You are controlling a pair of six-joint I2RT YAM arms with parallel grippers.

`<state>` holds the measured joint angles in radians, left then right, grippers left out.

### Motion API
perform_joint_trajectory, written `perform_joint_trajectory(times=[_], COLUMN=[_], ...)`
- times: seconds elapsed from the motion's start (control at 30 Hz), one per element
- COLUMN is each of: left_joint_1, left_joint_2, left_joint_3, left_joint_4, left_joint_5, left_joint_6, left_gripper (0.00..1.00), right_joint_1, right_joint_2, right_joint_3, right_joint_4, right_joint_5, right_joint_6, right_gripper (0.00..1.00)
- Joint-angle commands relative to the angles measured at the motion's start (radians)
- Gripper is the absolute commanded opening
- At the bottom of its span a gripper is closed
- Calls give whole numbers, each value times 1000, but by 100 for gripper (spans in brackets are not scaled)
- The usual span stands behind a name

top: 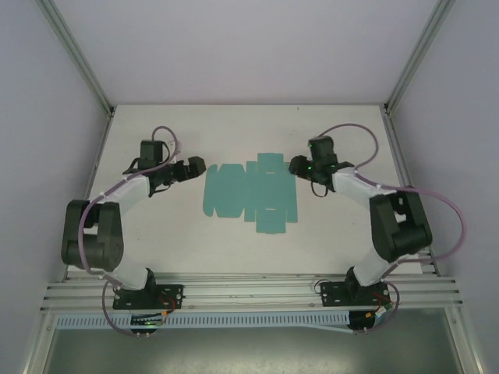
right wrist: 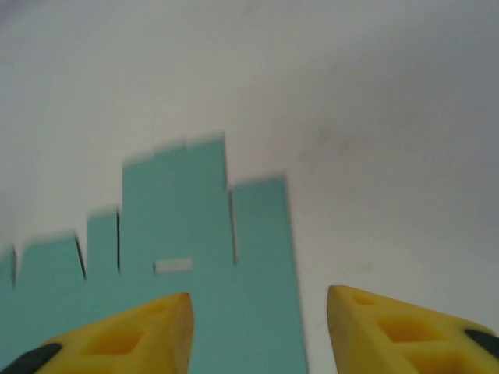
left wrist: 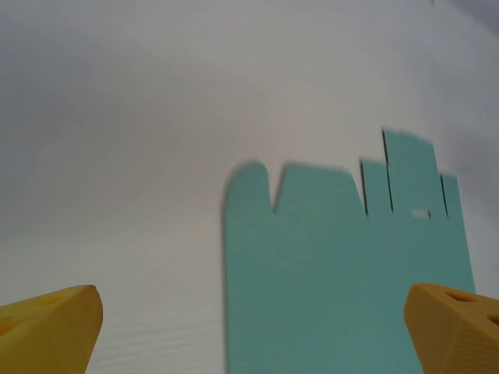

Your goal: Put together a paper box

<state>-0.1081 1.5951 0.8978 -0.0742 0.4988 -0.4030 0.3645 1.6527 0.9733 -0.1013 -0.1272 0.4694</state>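
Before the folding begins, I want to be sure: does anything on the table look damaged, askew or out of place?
Nothing stands out. The paper box lies flat and unfolded on the table, with no visible tear or bent flap.

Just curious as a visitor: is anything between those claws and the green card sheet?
Nothing visible does. The paper box lies flat on the table, the left gripper and right gripper at its ends.

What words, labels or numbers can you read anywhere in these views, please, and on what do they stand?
None can be read. The paper box is a plain teal sheet without print, and the table bears no marking.
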Motion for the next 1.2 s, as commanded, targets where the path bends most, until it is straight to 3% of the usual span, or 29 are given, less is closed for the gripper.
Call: perform_joint_trajectory(times=[0.0, 0.17, 0.5, 1.0, 1.17], left_joint_1=[-25, -44, -76, -144, -147], left_joint_2=[62, 126, 227, 339, 326], left_joint_3=[61, 105, 153, 216, 244], left_joint_4=[-88, -166, -227, -259, -209], left_joint_5=[100, 53, 97, 221, 322], left_joint_6=[-35, -12, 14, 29, 8], left_gripper=[99, 99, 99, 98, 96], right_joint_1=[50, 53, 52, 26, 27], right_joint_2=[61, 144, 236, 287, 272], right_joint_3=[91, 123, 44, -81, -104], right_joint_4=[-143, -209, -185, -29, -11], right_joint_5=[-51, -11, 78, -13, -24], right_joint_6=[48, 52, 77, 50, 22], right_gripper=[32, 26, 18, 14, 14])
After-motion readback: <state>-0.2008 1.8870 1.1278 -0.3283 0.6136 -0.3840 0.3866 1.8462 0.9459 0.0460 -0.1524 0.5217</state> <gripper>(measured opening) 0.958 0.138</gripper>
